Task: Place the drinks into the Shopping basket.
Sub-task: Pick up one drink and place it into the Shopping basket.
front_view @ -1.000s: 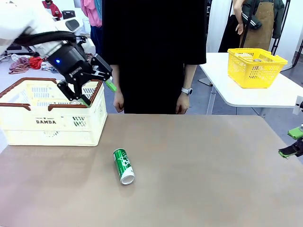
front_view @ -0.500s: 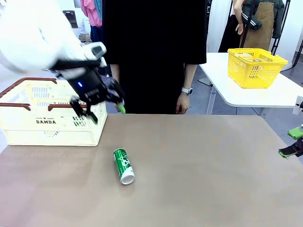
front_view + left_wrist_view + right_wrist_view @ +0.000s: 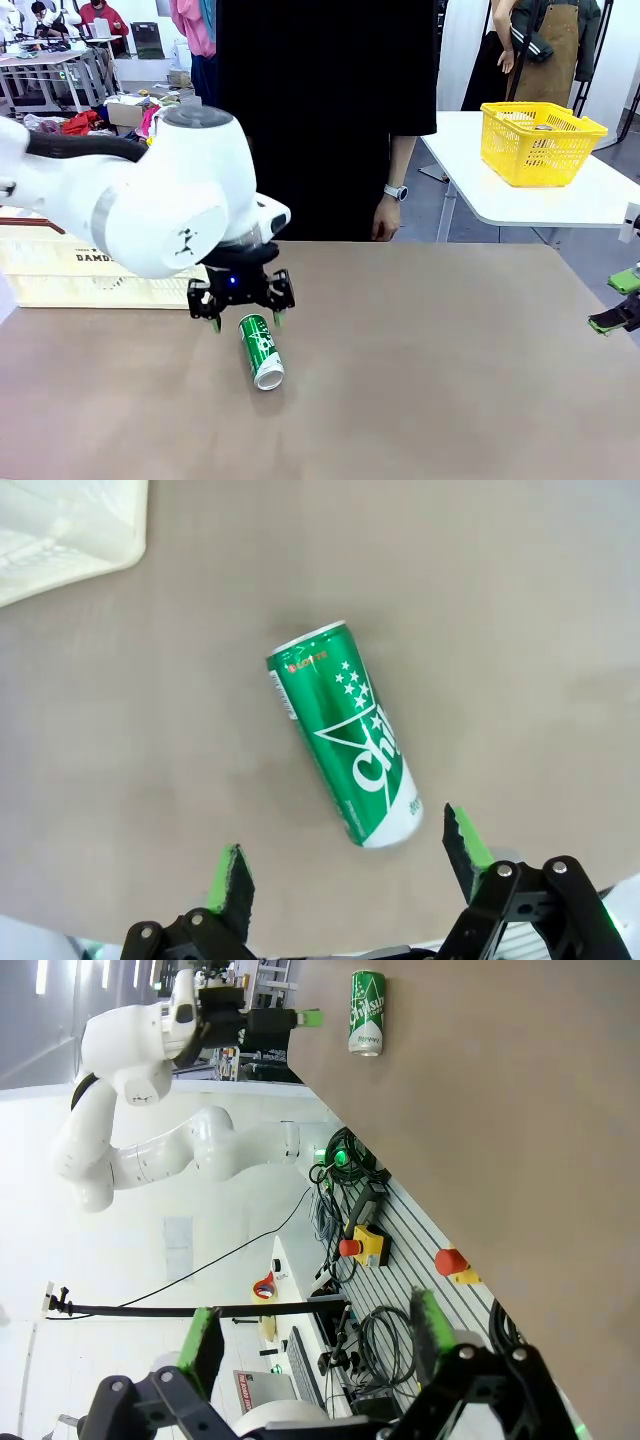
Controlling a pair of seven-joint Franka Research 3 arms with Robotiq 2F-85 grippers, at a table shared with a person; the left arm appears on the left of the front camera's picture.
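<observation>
A green drink can (image 3: pixel 261 350) with white lettering lies on its side on the brown table (image 3: pixel 450 380). My left gripper (image 3: pixel 245 318) hangs open just above the can's far end, pointing down. In the left wrist view the can (image 3: pixel 345 735) lies between and ahead of the green fingertips (image 3: pixel 232 875), untouched. The cream Shopping basket (image 3: pixel 50 275) stands at the table's left, mostly hidden behind my left arm; its corner (image 3: pixel 60 530) shows in the left wrist view. My right gripper (image 3: pixel 615 302) rests open at the table's right edge, far from the can (image 3: pixel 367 1012).
A person in black stands at the far side, hands (image 3: pixel 385 225) hanging by the table edge. A yellow mesh basket (image 3: pixel 540 140) sits on a separate white table at the back right. The table's middle and right are bare.
My left arm has swung from over the Shopping basket rightward and down to the green can, gripper open throughout. The can and the right gripper have not moved.
</observation>
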